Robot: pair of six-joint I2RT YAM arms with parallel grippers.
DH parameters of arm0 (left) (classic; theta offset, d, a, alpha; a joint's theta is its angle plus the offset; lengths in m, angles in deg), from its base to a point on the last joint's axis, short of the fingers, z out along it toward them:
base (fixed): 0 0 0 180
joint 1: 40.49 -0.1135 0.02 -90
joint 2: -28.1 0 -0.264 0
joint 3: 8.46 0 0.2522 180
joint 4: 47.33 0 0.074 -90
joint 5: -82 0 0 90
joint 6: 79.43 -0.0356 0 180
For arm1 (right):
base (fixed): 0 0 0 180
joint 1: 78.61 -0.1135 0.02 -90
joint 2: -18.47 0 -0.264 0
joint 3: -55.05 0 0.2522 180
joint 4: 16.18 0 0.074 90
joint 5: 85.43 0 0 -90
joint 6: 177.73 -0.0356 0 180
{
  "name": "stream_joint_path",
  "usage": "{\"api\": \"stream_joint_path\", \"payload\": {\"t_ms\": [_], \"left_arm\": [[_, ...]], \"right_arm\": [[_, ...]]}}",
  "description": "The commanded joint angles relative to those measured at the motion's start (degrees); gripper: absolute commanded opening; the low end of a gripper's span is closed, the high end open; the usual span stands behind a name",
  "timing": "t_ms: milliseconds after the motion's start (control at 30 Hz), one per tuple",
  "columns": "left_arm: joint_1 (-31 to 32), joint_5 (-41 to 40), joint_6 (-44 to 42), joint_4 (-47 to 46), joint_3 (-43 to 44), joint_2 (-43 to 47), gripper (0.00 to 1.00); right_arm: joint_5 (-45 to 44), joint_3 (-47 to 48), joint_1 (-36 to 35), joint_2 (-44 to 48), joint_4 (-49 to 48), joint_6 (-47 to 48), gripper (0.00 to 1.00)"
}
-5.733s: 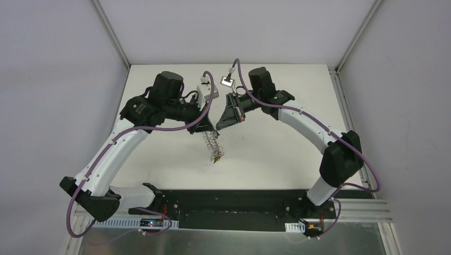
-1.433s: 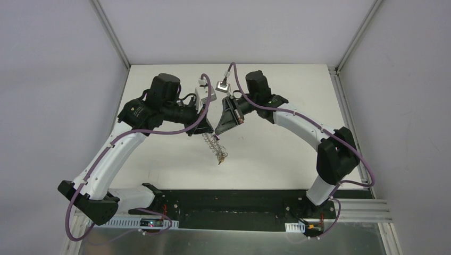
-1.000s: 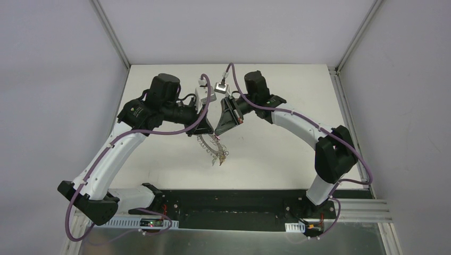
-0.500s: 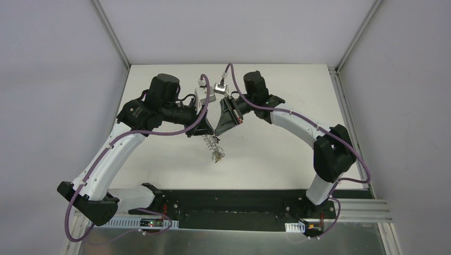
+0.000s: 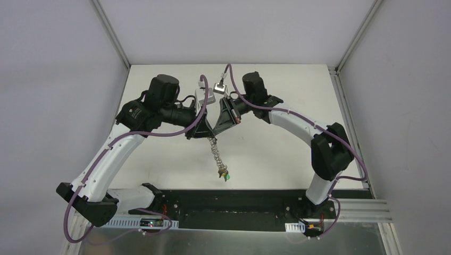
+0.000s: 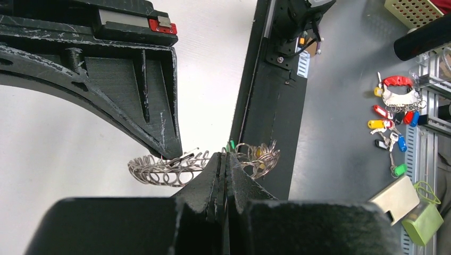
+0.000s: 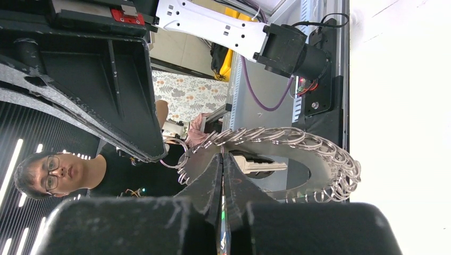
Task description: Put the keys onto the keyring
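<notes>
From overhead I get flat, even light: the desk (image 5: 159,154) reads bright white, and the arms drop only faint, soft shadows. On the left wrist feed the left gripper (image 6: 226,156) is a dark, soft-focus mass up close, while the keyring (image 6: 159,170) looks sharp. On the right wrist feed the desk glares out to pure white, and the room behind is dim.

The left claw (image 5: 206,133) and right claw (image 5: 216,130) meet tip to tip above the middle of the table (image 5: 276,154). The keyring (image 5: 215,153) extends from both tips toward the near edge, with the keys (image 5: 225,174) at its near end.
</notes>
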State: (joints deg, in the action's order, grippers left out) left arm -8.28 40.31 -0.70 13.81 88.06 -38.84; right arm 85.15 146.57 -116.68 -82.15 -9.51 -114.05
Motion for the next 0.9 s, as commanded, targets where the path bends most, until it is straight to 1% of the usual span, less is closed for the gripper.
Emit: {"api": "stream_joint_path", "payload": {"t_ms": [0, 167, 267, 467, 700, 867], "left_arm": [[0.0, 0.4, 0.2, -1.4, 1.7, 1.7, 0.0], [0.0, -6.1, 2.1, -2.3, 1.9, 1.7, 0.0], [0.0, -10.2, 3.8, -3.3, 2.0, 1.4, 0.0], [0.0, -15.8, 8.8, -6.0, 1.5, 0.4, 0.0], [0.0, -20.8, 15.0, -8.8, 0.7, -1.2, 0.0], [-0.1, -21.8, 17.9, -10.4, -0.6, -2.1, 0.0]], "right_arm": [[1.1, 0.2, 0.9, 1.3, -2.0, 1.0, 0.0], [0.6, -0.6, 3.5, 3.8, -0.4, 3.4, 0.0], [-0.8, 0.0, 4.6, 5.4, 5.4, 9.0, 0.0], [-5.0, 2.2, 6.0, 7.9, 17.4, 19.7, 0.0], [-6.8, 1.7, 6.9, 9.8, 20.4, 23.5, 0.0], [-7.8, 1.5, 8.0, 10.5, 21.5, 25.1, 0.0]]}}
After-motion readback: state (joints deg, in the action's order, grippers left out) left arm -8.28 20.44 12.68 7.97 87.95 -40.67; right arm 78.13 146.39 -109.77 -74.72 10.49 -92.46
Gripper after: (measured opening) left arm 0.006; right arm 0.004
